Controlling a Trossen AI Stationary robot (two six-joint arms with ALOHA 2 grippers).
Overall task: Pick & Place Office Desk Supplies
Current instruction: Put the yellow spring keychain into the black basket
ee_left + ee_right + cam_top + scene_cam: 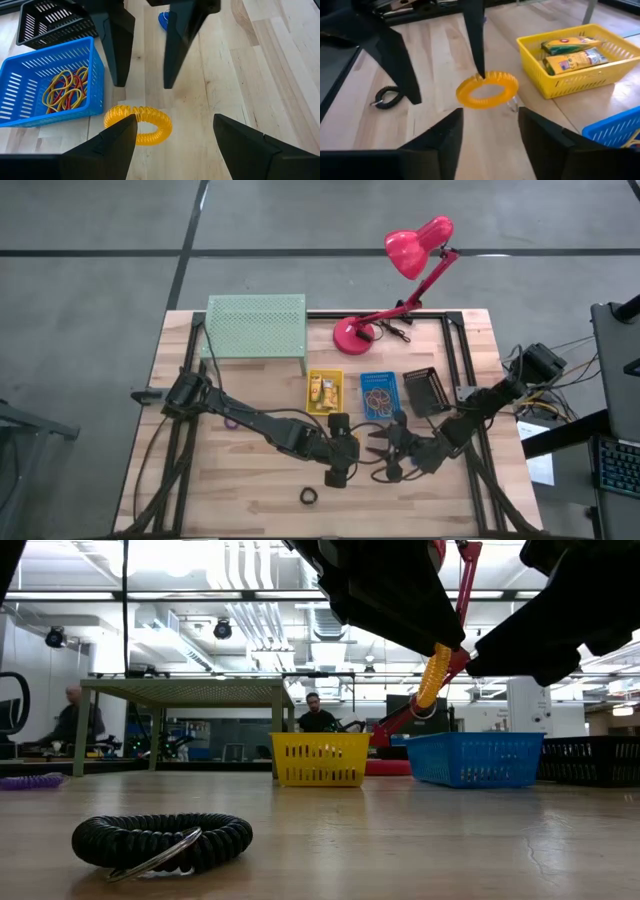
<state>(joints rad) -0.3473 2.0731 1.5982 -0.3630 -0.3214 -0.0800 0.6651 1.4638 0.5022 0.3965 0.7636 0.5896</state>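
Observation:
A yellow coil ring [487, 90] hangs clear of the table at its middle, below one finger of my left gripper [175, 120], which is open. My right gripper [490, 114] is open too, facing the left one, with its fingers just short of the ring and touching nothing. A black coil ring [160, 840] lies flat near the table's front edge. The yellow basket [555, 82] holds packets and the blue basket [30, 117] holds rubber bands. My left gripper carries the yellow coil ring on the tip of one finger [476, 60], which meets the ring's upper rim [481, 79]. That finger slants down from the table's left side. The ring hangs tilted below the tip [435, 675], clear of the table. The other finger stands apart.
A black basket [425, 390] stands right of the blue one. The pale green mesh shelf [256, 325] and the pink-red lamp [400, 280] are at the back. A purple coil [30, 780] lies at the left and a blue ring [162, 20] beyond the grippers.

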